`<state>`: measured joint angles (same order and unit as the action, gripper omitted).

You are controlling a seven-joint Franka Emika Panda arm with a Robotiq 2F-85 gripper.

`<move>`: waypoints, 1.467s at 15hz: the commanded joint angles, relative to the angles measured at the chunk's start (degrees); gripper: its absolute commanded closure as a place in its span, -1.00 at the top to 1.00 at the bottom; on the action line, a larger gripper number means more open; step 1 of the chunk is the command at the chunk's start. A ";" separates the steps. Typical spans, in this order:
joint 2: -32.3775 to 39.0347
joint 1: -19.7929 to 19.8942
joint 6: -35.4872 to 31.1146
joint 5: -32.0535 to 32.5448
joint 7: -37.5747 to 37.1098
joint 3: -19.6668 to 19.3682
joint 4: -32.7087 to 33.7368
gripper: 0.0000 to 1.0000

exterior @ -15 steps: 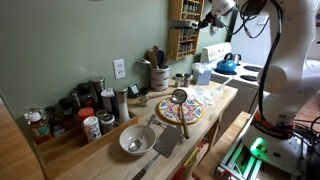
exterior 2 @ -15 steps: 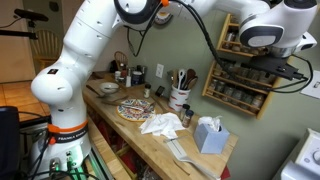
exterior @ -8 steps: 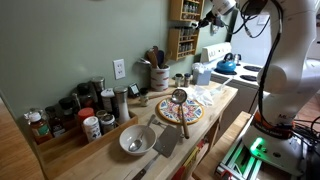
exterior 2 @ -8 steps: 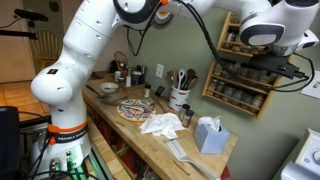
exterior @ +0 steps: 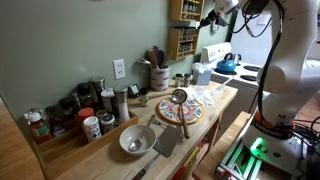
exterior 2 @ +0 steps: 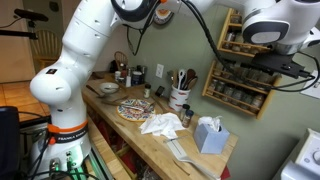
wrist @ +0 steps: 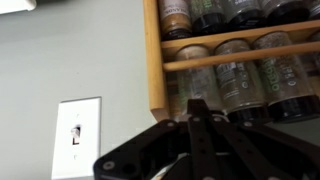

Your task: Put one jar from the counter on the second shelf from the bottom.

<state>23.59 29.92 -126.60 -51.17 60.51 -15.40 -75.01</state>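
Note:
The brown wooden spice rack (exterior: 184, 28) hangs on the green wall above the far end of the light-wood counter (exterior: 226, 98). It also shows in the second exterior view (exterior 2: 243, 82). My gripper (exterior: 208, 19) is raised right in front of the rack (wrist: 155, 60), and shows as dark linkage in an exterior view (exterior 2: 288, 66). In the wrist view its fingers (wrist: 198, 108) meet in one dark bar, shut, with no jar seen between them. Dark-lidded jars (wrist: 240, 85) fill the tiers behind a wooden rail. Small jars (exterior: 180, 79) stand on the counter below.
On the counter are a utensil crock (exterior: 159, 76), a patterned plate (exterior: 180, 111) with a ladle, a white bowl (exterior: 136, 140), a tissue box (exterior 2: 210, 134), a crumpled cloth (exterior 2: 160, 124) and several bottles (exterior: 70, 112). A light switch (wrist: 77, 135) is beside the rack. A stove with a blue kettle (exterior: 227, 64) is beyond.

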 commanded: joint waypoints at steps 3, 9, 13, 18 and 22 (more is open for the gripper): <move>-2.17 0.92 5.38 -0.99 3.15 0.49 -2.28 -1.00; -1.60 0.09 1.70 -1.41 3.97 0.39 -2.45 -1.00; -1.08 -0.84 -3.32 -1.56 3.05 0.61 -3.46 -1.00; -0.65 -1.60 -10.54 -2.02 3.32 1.70 -4.94 -1.00; -0.28 -2.20 -16.67 -2.23 3.33 2.69 -5.96 -1.00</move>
<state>23.71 28.31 -139.30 -51.81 62.58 -13.20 -78.95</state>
